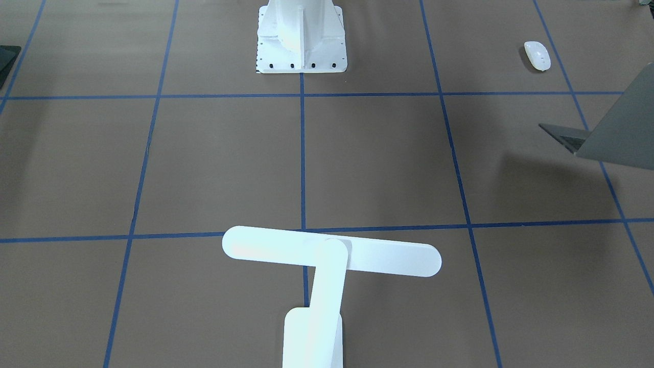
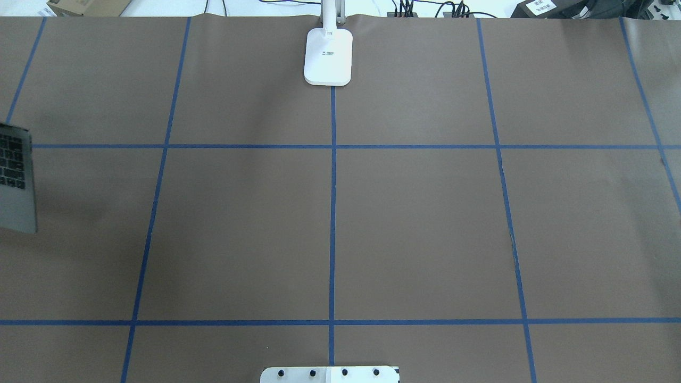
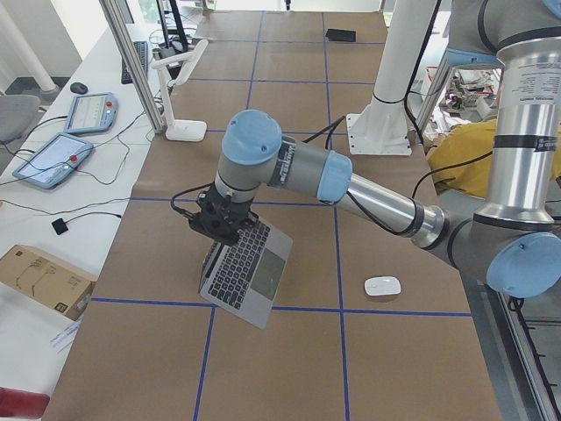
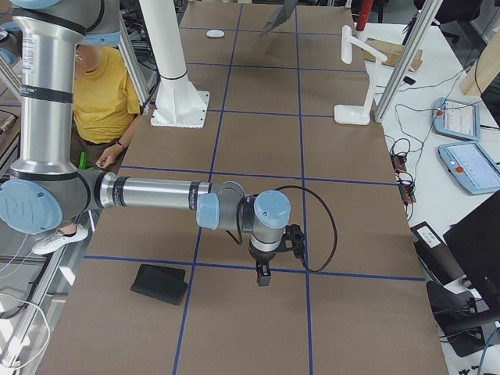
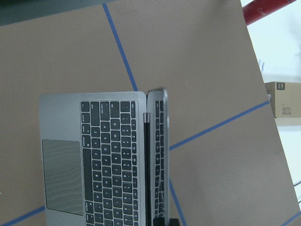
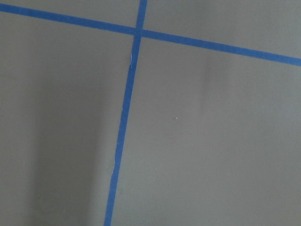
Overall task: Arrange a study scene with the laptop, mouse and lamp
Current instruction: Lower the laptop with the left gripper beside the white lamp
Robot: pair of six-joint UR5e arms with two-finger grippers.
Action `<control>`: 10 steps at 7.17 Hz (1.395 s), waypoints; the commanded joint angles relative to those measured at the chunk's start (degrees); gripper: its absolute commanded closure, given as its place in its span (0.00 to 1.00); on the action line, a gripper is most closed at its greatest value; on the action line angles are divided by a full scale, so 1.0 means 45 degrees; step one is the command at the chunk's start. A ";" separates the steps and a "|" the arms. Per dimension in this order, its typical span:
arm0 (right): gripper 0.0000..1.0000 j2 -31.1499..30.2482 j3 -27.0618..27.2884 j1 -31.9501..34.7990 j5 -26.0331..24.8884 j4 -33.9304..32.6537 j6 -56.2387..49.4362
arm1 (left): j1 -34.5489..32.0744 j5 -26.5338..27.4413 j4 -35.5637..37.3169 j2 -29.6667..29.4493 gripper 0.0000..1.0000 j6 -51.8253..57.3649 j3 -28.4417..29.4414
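seemingly the left gripper (image 3: 225,224) sat right at the raised lid of the laptop (image 3: 248,274), but whether it was clamped on that lid or loose could not be told from the side view. the laptop stood open at the end of the table (image 2: 415,223) on the robot's left, the mouse (image 3: 382,286) near it toward the robot, the lamp (image 1: 332,253) well apart at the far edge. if the lid was pinched off-centre, a pull could fold the hinge or swing the base, and a thin hold could slip. the right gripper (image 4: 262,275), empty, though whether open or closed was equally unclear, hung over bare table near a black mat (image 4: 160,283).
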 commanded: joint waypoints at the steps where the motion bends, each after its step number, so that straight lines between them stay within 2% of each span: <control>1: 0.00 0.0000 0.0000 0.0000 0.0000 0.0000 0.0000 | 0.1853 0.0221 0.0027 -0.1752 1.00 -0.3678 -0.0125; 4: 0.00 -0.0019 -0.0019 0.0000 0.0000 -0.0019 0.0000 | 0.4841 0.0983 0.0027 -0.3706 1.00 -0.8349 -0.0438; 5: 0.00 -0.0038 -0.0019 0.0000 0.0000 0.0000 0.0000 | 0.5779 0.1584 0.0027 -0.4294 1.00 -0.9776 -0.0631; 7: 0.00 -0.0039 -0.0019 0.0000 0.0000 -0.0020 0.0019 | 0.7656 0.2776 0.0027 -0.4843 1.00 -1.1812 -0.0965; 9: 0.00 -0.0039 -0.0039 0.0000 0.0000 -0.0020 0.0020 | 0.8634 0.3208 0.0027 -0.5411 1.00 -1.3163 -0.0946; 10: 0.00 -0.0039 -0.0039 0.0000 0.0000 -0.0020 0.0020 | 0.9259 0.3907 0.0066 -0.5703 1.00 -1.3498 -0.0811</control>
